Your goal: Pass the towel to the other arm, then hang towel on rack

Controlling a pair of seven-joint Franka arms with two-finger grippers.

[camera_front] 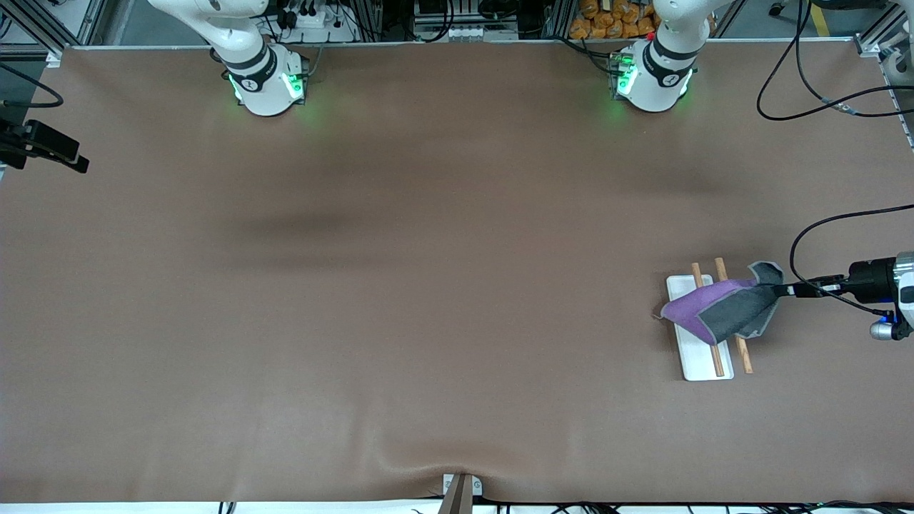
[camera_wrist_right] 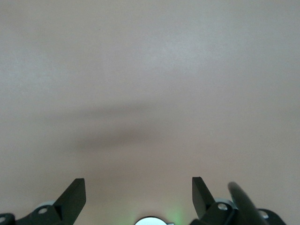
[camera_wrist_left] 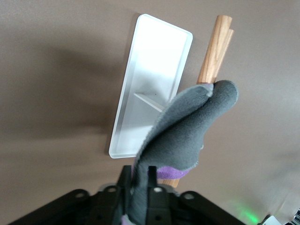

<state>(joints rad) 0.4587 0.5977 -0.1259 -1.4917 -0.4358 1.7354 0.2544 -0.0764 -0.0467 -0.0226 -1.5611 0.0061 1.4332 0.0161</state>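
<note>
The towel (camera_front: 721,310), purple on one face and dark grey on the other, lies draped across the two wooden rods (camera_front: 742,353) of the rack, above its white base (camera_front: 689,360). The rack stands toward the left arm's end of the table. My left gripper (camera_front: 782,289) angles down toward the rack and is shut on the towel's grey end. In the left wrist view the towel (camera_wrist_left: 192,126) fills the gap between the jaws of the left gripper (camera_wrist_left: 139,176), with a rod (camera_wrist_left: 215,47) and the base (camera_wrist_left: 154,70) past it. My right gripper (camera_wrist_right: 138,197) is open over bare table.
A brown mat (camera_front: 400,285) covers the table. Black cables (camera_front: 814,235) loop near the left arm's end. A small bracket (camera_front: 460,489) sits at the table edge nearest the front camera. The right arm's hand is at the left edge of the front view.
</note>
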